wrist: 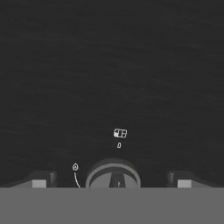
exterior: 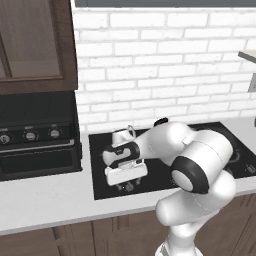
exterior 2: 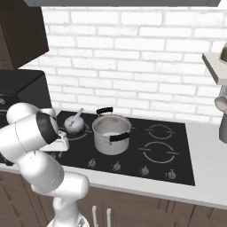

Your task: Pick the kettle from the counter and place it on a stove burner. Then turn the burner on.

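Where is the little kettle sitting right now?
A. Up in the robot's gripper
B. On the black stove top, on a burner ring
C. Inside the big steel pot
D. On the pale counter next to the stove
B: the kettle stands on the back left burner ring of the black cooktop, beside the steel pot, and the open gripper holds nothing.
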Motion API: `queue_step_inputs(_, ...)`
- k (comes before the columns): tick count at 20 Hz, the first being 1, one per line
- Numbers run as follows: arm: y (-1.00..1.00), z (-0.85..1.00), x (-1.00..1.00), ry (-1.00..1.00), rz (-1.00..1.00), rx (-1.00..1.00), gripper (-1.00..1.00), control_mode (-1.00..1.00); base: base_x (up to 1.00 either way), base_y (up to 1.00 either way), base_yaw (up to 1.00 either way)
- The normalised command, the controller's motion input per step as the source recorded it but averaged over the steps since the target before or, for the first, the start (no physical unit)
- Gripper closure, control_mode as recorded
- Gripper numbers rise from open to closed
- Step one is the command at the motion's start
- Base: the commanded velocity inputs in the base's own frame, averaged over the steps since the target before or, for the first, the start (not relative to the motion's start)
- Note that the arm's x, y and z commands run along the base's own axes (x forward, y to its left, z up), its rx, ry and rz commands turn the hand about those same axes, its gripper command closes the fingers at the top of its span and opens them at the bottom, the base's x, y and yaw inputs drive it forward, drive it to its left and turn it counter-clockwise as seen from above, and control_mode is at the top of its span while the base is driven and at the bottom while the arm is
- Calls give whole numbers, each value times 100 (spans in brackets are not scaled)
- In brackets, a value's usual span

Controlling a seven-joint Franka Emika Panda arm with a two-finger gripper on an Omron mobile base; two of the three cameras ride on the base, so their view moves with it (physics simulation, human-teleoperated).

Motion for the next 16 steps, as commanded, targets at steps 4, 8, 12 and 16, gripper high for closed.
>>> queue_step_inputs(4,-16,0,-6,0,-8,0,-100,-100,0,0,0)
queue_step_inputs(8,-6,0,-1,0,-7,0,-100,-100,0,0,0)
queue_step_inputs(12,2,-2,0,-3,-1,0,-100,-100,0,0,0)
queue_step_inputs(16,10,-17,0,-2,0,0,-100,-100,0,0,0)
